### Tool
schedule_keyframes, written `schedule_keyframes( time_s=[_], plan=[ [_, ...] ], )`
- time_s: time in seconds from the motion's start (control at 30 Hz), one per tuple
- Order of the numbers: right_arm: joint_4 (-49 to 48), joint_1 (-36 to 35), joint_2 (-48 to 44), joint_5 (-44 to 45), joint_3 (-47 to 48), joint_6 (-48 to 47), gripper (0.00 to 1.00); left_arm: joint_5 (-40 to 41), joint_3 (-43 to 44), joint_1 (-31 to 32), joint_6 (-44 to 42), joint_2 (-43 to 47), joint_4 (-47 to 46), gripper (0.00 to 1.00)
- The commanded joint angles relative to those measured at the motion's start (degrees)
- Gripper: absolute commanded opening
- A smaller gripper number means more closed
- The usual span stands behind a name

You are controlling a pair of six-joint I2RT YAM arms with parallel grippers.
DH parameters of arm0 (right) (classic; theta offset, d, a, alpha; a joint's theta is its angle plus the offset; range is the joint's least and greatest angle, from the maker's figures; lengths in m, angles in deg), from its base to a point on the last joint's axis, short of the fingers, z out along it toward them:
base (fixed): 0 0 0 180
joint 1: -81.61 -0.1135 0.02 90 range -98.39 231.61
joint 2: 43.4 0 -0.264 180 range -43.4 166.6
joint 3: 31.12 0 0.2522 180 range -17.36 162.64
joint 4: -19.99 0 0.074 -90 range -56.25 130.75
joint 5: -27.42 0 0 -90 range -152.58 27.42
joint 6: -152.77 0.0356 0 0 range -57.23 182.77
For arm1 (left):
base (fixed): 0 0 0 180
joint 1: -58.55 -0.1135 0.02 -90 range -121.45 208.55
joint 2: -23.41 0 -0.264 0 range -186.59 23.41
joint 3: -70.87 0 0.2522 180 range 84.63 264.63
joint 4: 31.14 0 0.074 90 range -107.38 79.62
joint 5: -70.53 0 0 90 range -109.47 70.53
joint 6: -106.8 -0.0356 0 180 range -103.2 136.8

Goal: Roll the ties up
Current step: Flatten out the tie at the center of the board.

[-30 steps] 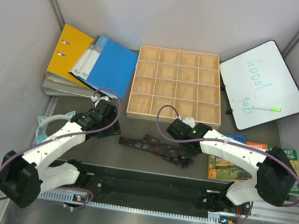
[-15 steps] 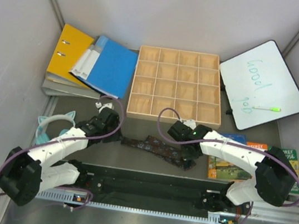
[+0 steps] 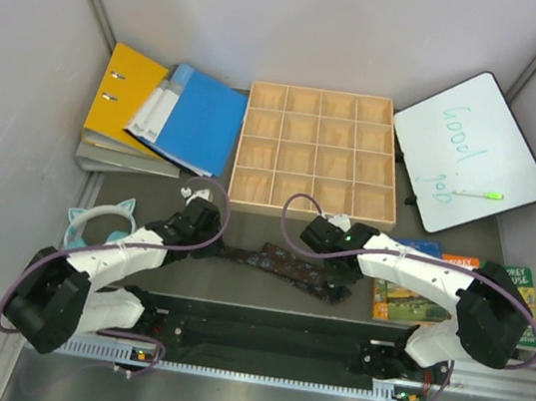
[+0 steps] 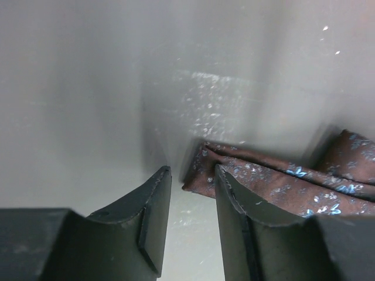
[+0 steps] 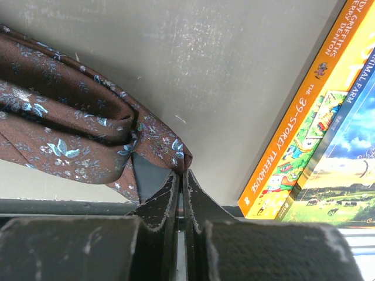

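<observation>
One dark brown tie (image 3: 279, 261) with a pale blue speckled pattern lies across the table between the two arms. Its narrow left end (image 4: 202, 175) rests between the tips of my left gripper (image 3: 213, 243) (image 4: 190, 171), which is open. The tie's right part (image 5: 64, 123) is bunched in folds. My right gripper (image 3: 335, 276) (image 5: 183, 172) is shut, and its tips pinch an edge of that fold.
A wooden grid tray (image 3: 237, 156) stands behind the tie. Yellow (image 3: 123, 88) and blue (image 3: 194, 119) binders lie back left, a whiteboard (image 3: 474, 141) with a green marker (image 3: 478, 194) back right. Picture books (image 3: 404, 300) (image 5: 299, 134) lie right of the tie, a teal cat-ear headband (image 3: 93, 225) at left.
My left arm has swung right, up to the tie's left end, and its jaws have narrowed. The right gripper has stayed shut at the tie's right end.
</observation>
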Motion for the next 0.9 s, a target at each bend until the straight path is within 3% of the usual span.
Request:
schedule_keyframes(
  time_s=[0.0, 0.07, 0.2, 0.4, 0.63, 0.87],
  plan=[
    [-0.81, 0.80, 0.29, 1.10, -0.02, -0.48, 0.00, -1.96, -1.23, 0.81, 0.50, -1.74, -4.43, 0.40],
    [-0.98, 0.98, 0.38, 0.75, -0.11, -0.65, 0.00, -1.44, -1.58, 1.60, 1.21, -1.57, -4.52, 0.40],
    [-1.69, 0.98, 0.91, 0.05, -0.02, -1.00, 0.00, -0.29, -2.46, 2.57, 1.73, -2.27, -5.40, 0.30],
    [-1.08, 1.07, 1.52, -0.48, 1.03, -2.14, 0.00, 2.25, -1.41, 3.01, 2.70, -1.84, -0.77, 0.00],
    [5.07, 2.55, -1.46, 0.67, 5.25, -3.64, 0.00, 10.95, 14.74, 3.01, 1.05, 6.25, 22.50, 0.00],
    [9.03, 11.25, -9.54, -2.32, 7.19, -6.19, 0.00, 20.01, 30.31, 2.66, -2.83, 5.73, 37.66, 0.00]
  ],
)
